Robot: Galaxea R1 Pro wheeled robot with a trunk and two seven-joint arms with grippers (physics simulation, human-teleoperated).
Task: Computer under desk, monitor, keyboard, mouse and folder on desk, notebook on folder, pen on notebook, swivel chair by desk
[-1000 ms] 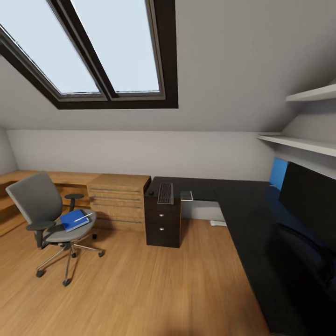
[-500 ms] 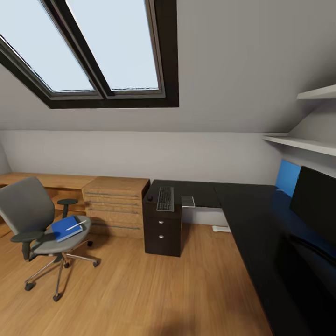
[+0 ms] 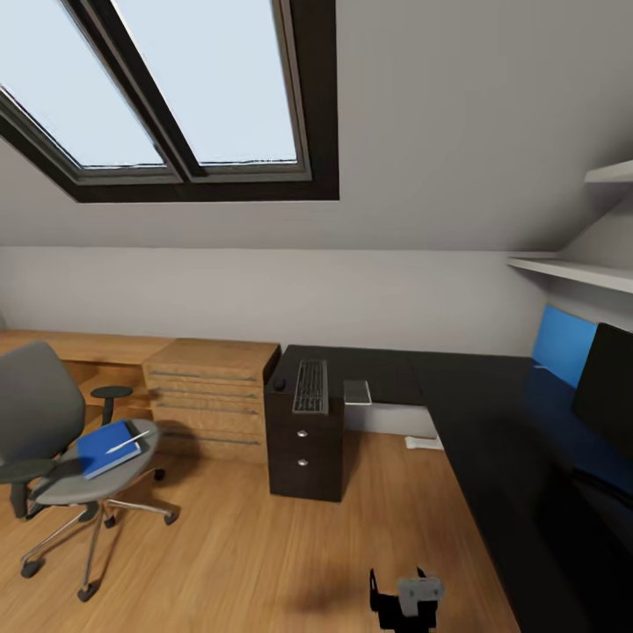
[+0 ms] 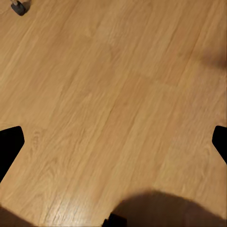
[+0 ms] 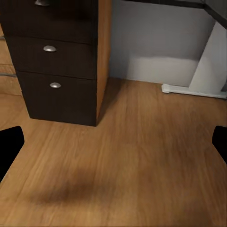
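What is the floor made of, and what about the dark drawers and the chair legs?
The floor looks like wood planks: warm brown, with grain lines and board seams, slightly glossy. The dark drawer unit seems to be dark-stained wood or laminate, with small shiny metal-looking knobs. The swivel chair's legs look like polished metal, silvery and reflective. It is a render, so these are guesses.

No text, label, brand, number or sign can be read in any of the views. The keyboard (image 3: 310,386) on the dark desk (image 3: 492,422) shows only a blurred grid of keys with no legible characters. The blue folder (image 3: 105,446) on the swivel chair (image 3: 53,440) has a plain cover. The monitor (image 3: 608,387) has a black screen with no visible logo. The drawer fronts (image 5: 52,66) carry metal knobs but no markings.
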